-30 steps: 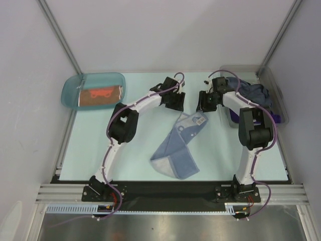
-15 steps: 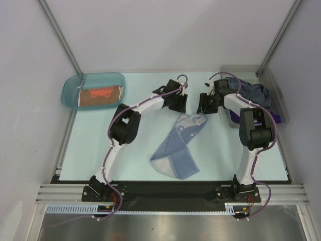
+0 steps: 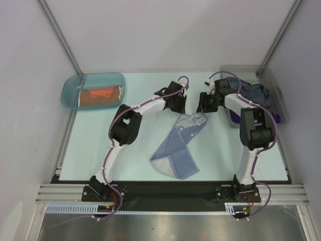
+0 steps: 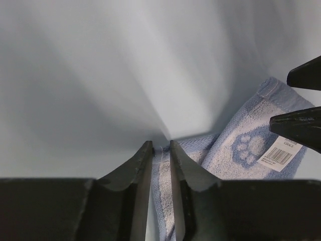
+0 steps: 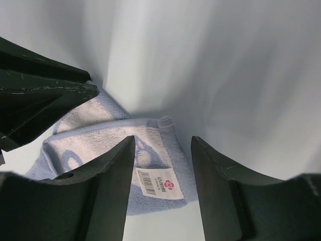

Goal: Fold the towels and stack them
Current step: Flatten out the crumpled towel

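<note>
The pale table (image 3: 100,145) carries everything; at its far right stands the clear grey bin (image 3: 281,100), with a heap of grey-blue and purple towels (image 3: 251,93) in it; at the far left sits the teal tray (image 3: 70,90), with a folded orange-brown towel (image 3: 100,95) with red print lying flat inside. A pale blue towel (image 3: 175,150) lies rumpled mid-table, running from the near edge toward both grippers. The right gripper (image 5: 163,139) hovers over its far corner, jaws well apart and holding nothing. The left gripper (image 4: 159,145) is at the towel's far hem, jaws drawn to a slim gap with cloth showing in it; whether they pinch it I cannot tell. A paw print (image 4: 251,145) and a barcode label (image 5: 156,182) mark that corner.
</note>
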Robot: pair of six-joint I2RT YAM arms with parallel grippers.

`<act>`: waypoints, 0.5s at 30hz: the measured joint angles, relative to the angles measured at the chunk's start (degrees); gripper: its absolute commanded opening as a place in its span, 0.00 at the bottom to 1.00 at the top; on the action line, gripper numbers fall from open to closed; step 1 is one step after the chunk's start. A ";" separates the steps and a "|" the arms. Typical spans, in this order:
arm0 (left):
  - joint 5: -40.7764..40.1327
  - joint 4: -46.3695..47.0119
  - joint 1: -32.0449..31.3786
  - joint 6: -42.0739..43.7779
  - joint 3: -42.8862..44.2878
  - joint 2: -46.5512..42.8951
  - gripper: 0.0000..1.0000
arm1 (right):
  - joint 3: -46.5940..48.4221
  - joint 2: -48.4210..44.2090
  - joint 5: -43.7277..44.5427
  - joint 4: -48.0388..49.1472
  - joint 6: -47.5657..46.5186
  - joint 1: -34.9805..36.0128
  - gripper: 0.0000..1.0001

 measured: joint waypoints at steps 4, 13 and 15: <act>0.00 0.52 -0.28 -0.24 -0.98 -0.44 0.02 | -0.04 0.00 -0.72 0.24 0.02 -0.07 0.51; 0.63 -0.15 0.17 -1.84 -4.04 -2.80 0.00 | -0.61 0.00 -3.69 1.29 -0.15 0.33 0.00; 1.05 -1.70 0.70 -2.54 -5.53 -4.11 0.00 | -0.28 0.00 -4.28 1.07 -0.20 0.59 0.00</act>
